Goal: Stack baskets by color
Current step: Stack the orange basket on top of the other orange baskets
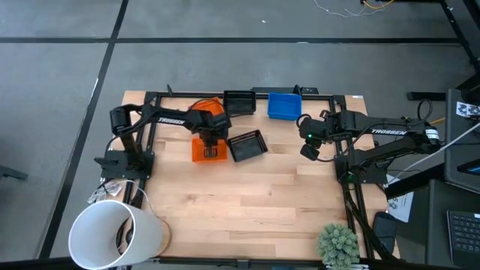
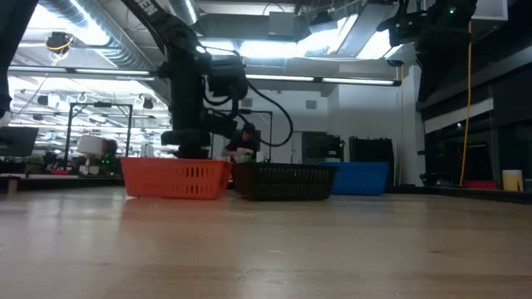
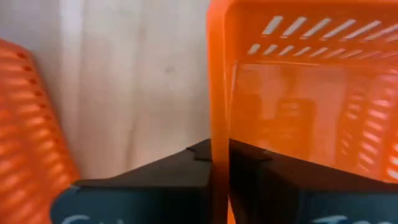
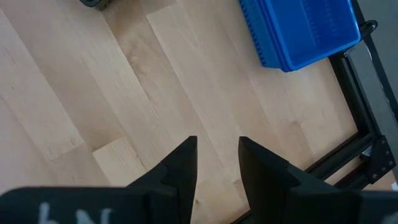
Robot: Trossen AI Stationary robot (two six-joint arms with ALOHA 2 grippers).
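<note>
An orange basket (image 1: pixel 208 151) sits flat on the table left of centre, and my left gripper (image 1: pixel 212 136) comes down on its far wall, shut on it. A second orange basket (image 1: pixel 212 106) lies just beyond, partly under the arm, and shows in the left wrist view (image 3: pixel 25 130). A black basket (image 1: pixel 247 145) lies askew to the right of the held one. Another black basket (image 1: pixel 240 102) and a blue basket (image 1: pixel 285 105) stand at the far edge. My right gripper (image 4: pixel 217 155) hovers open above bare table at the right. My left gripper pinches the orange basket's far long wall (image 3: pixel 219 118), with one finger (image 3: pixel 273 174) inside the basket and the other (image 3: pixel 168 174) outside. The fingers come steeply from above, astride the rim. The basket's bottom rests on the table (image 2: pixel 174 189).
A large white cylinder (image 1: pixel 112 234) lies at the near left corner and a small green plant (image 1: pixel 337 244) at the near right. A dark frame (image 1: pixel 322 94) runs along the far edge. Bare wood (image 1: pixel 247 202) fills the near middle.
</note>
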